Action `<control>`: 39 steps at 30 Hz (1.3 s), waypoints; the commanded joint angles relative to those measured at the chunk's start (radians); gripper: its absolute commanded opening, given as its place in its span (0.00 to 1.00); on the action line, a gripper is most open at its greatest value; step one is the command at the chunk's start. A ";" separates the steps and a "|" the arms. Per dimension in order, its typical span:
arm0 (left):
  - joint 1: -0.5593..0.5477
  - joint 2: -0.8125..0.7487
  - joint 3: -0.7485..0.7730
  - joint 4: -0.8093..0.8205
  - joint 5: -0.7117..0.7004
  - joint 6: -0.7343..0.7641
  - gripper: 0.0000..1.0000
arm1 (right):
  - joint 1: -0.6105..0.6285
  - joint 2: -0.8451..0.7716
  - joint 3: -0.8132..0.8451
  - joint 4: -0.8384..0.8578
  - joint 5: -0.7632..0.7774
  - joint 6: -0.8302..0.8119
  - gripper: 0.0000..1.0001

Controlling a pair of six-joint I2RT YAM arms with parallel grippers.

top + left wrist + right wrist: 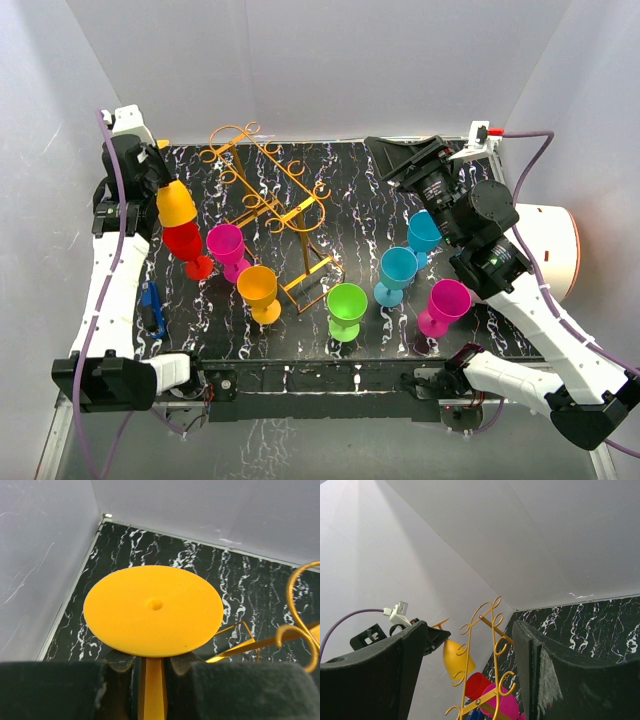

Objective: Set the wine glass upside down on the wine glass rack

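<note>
Left gripper [151,666]: clamped on the stem of the yellow wine glass [152,607]. The stem runs back between the two dark fingers [55,690]. The round foot sits just past the fingertips, flat face toward the wrist camera, with a small dimple in its centre. From the top view the glass is foot-up and bowl-down, tilted. The bowl hangs below the gripper on its near side, off the table [360,190].

Rack [270,195]: right of the left gripper, upright on the black marbled table, apart from the held glass. The left wrist view catches only a scroll end and a bit of base wire at its right edge.

Right gripper [470,630]: jaws wide apart, nothing between them. It is raised over the far right of the table and aimed at the rack. The rack's scrolls show through the gap between its fingers, with the yellow glass beyond them.

Other glasses, all upright on the table:
- Red glass [185,245]: directly under the held bowl in the top view; can't tell if they touch.
- Pink glass [226,245]: just right of the red one.
- Orange glass [258,290]: nearer the arm bases, beside the rack's base.
- Green glass [346,308]: just right of the rack's base.
- Teal glass [398,272], blue glass [424,232] and a second pink glass [446,303]: grouped by the right arm's wrist, behind and below its gripper.
</note>
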 commanded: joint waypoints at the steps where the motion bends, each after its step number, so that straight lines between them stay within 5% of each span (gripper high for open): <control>1: 0.039 -0.089 -0.039 0.104 0.163 0.024 0.00 | 0.001 -0.025 -0.015 0.043 -0.013 -0.004 0.67; 23: 0.050 -0.226 -0.371 0.505 0.575 0.149 0.00 | 0.001 -0.043 -0.024 0.045 -0.015 0.008 0.65; 39: 0.048 -0.221 -0.470 0.639 0.679 0.231 0.00 | 0.001 -0.027 -0.018 0.047 -0.024 0.009 0.65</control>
